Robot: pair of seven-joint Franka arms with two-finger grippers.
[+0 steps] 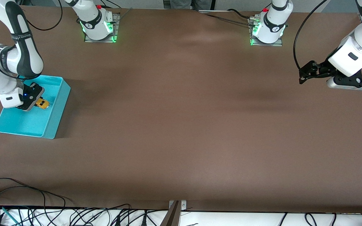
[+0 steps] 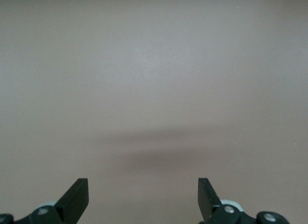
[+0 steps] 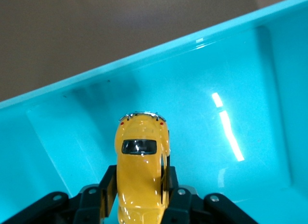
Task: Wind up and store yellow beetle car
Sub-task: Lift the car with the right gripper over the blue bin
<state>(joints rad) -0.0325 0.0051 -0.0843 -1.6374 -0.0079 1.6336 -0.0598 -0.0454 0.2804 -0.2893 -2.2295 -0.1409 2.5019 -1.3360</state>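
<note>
Over teal bin (image 1: 58,106): right gripper (image 1: 34,101) clamped on yellow beetle car (image 1: 42,103), apparently not yet resting on floor; early release risks tipping. Left gripper (image 2: 143,197) spread apart, waiting over bare table (image 1: 181,125)

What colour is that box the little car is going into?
The box is turquoise, seen best in the right wrist view.

You have a turquoise bin (image 1: 57,114) sitting on the brown table (image 1: 181,131) at the right arm's end, an open rectangular tray with glossy inner walls (image 3: 250,89) that catch bright streaks of light. Along the table edge nearest the front camera you can see a tangle of black cables (image 1: 74,216) lying on a white surface, and a small metal bracket (image 1: 177,205) fixed at the middle of that edge.
</note>
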